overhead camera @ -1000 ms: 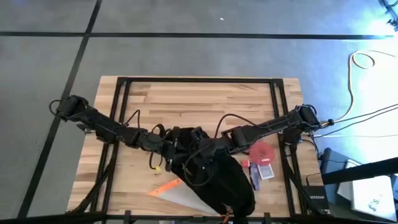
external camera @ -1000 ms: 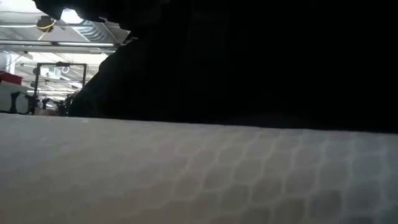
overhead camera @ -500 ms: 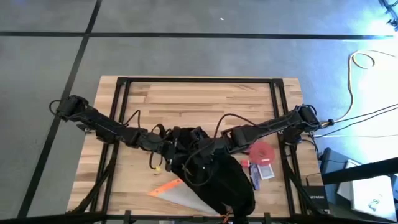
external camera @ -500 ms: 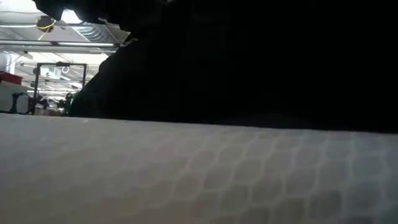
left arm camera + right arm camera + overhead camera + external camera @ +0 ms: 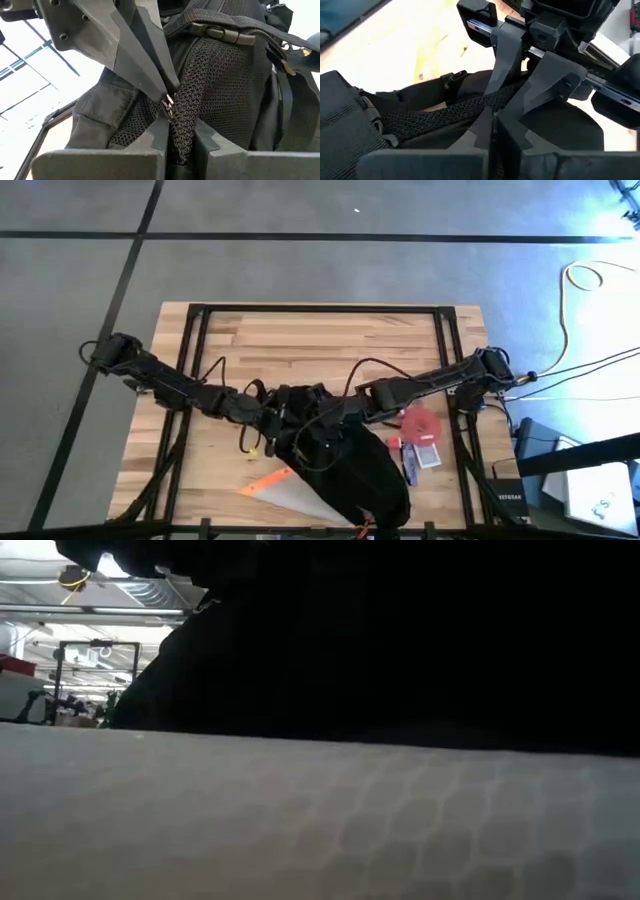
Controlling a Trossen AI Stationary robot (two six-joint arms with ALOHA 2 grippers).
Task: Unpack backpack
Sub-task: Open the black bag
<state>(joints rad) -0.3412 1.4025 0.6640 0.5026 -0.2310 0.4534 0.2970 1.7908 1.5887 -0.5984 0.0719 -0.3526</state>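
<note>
Pinching hard from both sides: the left end effector (image 5: pixel 277 408) and the right end effector (image 5: pixel 322 413) meet over the upper end of the black backpack (image 5: pixel 355 470), which lies on the wooden desk (image 5: pixel 300 340) near its front edge, body trailing toward the front right. In the left wrist view, the left end effector's fingers (image 5: pixel 159 135) are clamped on a band of black mesh fabric (image 5: pixel 210 85) on the backpack, a small metal zipper pull (image 5: pixel 168 103) right at the pinch, a black plastic buckle (image 5: pixel 220 33) on the strap above. In the right wrist view, the right end effector's fingers (image 5: pixel 485 131) are closed tight on the small metal zipper pull. A translucent pouch with orange trim (image 5: pixel 285 490) lies beside the backpack at front left; a red disc (image 5: pixel 422 424) and a small packet (image 5: pixel 425 456) lie just to the backpack's right.
</note>
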